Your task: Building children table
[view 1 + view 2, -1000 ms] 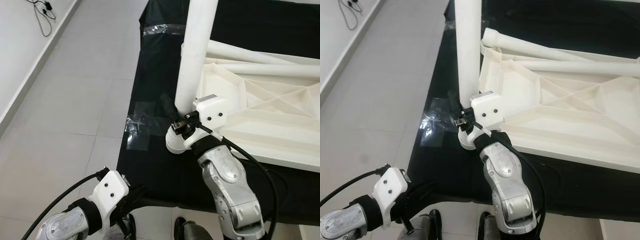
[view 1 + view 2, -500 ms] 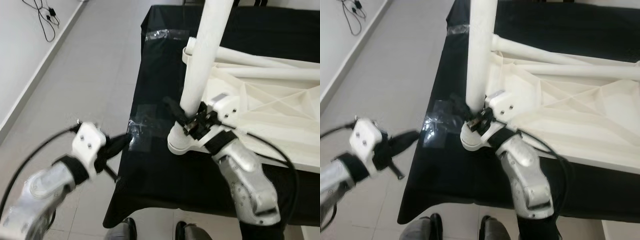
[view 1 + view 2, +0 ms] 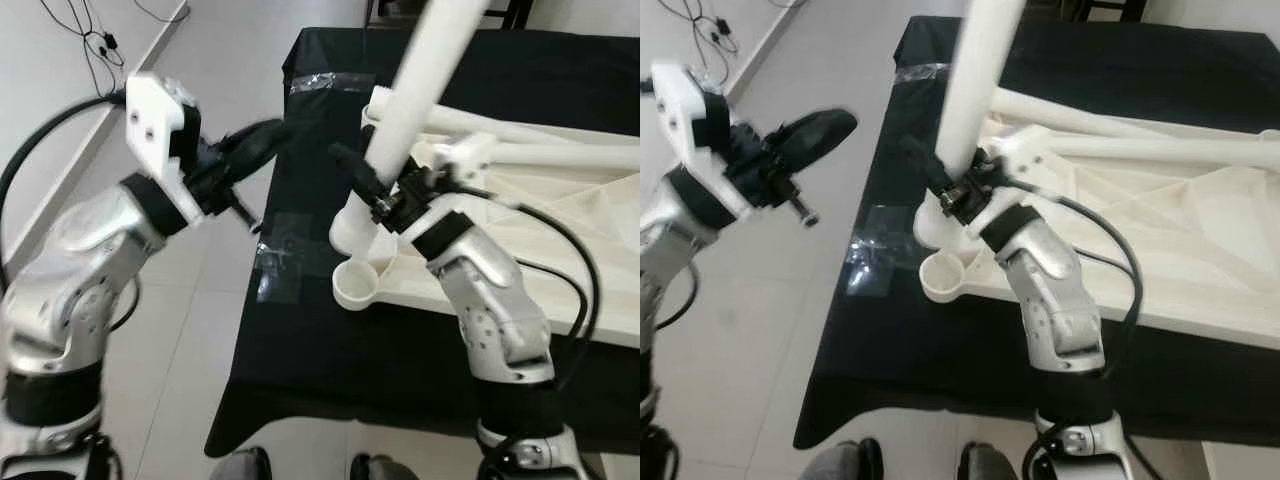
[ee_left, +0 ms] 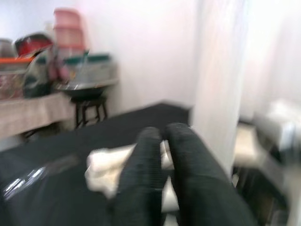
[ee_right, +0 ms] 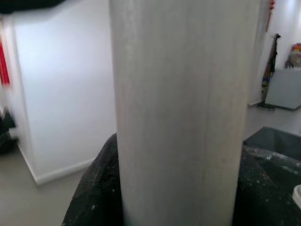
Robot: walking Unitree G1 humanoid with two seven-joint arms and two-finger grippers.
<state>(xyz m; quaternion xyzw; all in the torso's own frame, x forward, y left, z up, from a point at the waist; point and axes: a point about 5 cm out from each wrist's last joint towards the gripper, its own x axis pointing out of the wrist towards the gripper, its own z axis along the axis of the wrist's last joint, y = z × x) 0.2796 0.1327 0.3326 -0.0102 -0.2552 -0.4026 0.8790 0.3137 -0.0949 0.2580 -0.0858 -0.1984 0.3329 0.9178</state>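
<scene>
A long white table leg [image 3: 420, 90] slants up and to the right. My right gripper [image 3: 372, 195] is shut on its lower part, and the leg [image 5: 183, 113] sits between the black fingers in the right wrist view. Its bottom end is held in the air just behind an open round corner socket [image 3: 358, 285] of the white upside-down tabletop [image 3: 540, 250]. My left gripper [image 3: 262, 140] is raised left of the leg, blurred, and apart from it. Its two fingers [image 4: 183, 160] are pressed together with nothing between them.
The tabletop lies on a table under a black cloth [image 3: 320, 340] with clear tape patches [image 3: 283, 262]. Two more white legs [image 3: 540, 155] lie across the tabletop. Grey tiled floor [image 3: 180, 330] runs along the left, with a cable [image 3: 95, 45] by the wall.
My left arm swung up from about the height of the table top to well above it. The leg leans further right, and the round socket shows open in front of its bottom end.
</scene>
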